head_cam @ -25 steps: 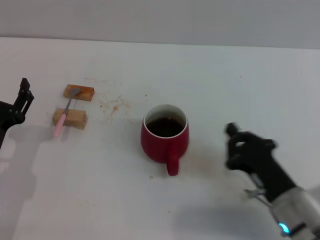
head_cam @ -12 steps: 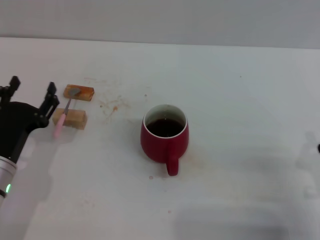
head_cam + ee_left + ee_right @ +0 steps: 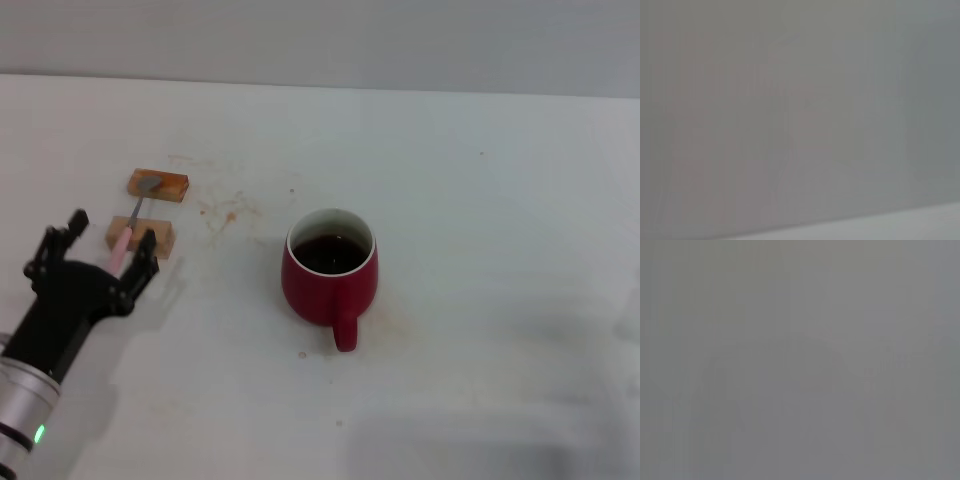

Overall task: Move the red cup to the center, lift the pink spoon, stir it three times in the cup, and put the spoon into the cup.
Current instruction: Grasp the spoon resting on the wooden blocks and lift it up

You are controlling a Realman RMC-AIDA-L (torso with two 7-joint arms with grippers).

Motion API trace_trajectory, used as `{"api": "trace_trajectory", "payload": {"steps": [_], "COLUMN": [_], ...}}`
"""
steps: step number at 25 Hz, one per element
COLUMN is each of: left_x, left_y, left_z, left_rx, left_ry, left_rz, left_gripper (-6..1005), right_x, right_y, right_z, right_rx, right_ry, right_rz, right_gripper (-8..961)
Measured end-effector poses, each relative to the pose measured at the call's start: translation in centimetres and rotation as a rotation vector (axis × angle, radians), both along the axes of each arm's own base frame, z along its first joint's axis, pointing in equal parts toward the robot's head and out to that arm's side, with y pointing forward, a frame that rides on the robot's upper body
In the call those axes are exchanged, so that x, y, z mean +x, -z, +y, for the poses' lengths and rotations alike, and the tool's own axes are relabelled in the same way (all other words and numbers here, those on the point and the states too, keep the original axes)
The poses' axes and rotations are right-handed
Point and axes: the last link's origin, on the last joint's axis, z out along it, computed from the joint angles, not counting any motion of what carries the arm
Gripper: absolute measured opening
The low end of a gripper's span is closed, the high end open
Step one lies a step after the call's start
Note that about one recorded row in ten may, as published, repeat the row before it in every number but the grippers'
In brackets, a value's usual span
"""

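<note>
The left gripper hangs low over the table's left side with its two black fingers spread apart and nothing held between them. The fingertips point toward the far edge, and the pink end of the spoon lies in the gap between them as the head view shows it; whether either finger touches the spoon cannot be told. Behind the fingers the black gripper body runs back toward the near left corner into a silver wrist with a small green light.

The spoon rests across two tan blocks: its silver bowl on the far block, its pink handle over the near block, the handle's end pointing toward the gripper. The near block sits just beside the right finger.

The cup stands upright near the middle of the table, well apart from the spoon and blocks, dark liquid inside, handle facing the near edge. Brownish specks mark the white surface between the blocks and the cup.

The right gripper does not appear in the head view. Both wrist views show a plain grey blur, the left one also a paler strip with a slanted edge at the bottom.
</note>
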Motion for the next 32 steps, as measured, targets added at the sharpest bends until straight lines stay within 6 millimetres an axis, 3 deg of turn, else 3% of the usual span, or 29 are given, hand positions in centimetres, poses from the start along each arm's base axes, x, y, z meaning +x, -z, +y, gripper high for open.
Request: {"api": "trace_trajectory", "payload": {"steps": [6,17,32], "left_x": [-0.8,-1.2,-1.2], "left_y": [1.0,0.8,1.1], "left_z": [-0.9,0.8,1.3], "left_rx": [-0.057,-0.058,-0.078], "left_ry": [-0.058,-0.097,-0.111], "left_rz": [0.008,0.021,0.037], "left_gripper": [762,746,703], "right_x": [-0.4,-0.9,-1.3], "right_y": [0.4,0.7,0.9], "right_z": [0.1,0.3,0.7], "right_rx": [-0.025,-0.039,-0.047], "right_ry": [-0.023,-0.044,-0.062], "right_rz": [0.001,0.006,0.006], "right_gripper": [1,1,1]}}
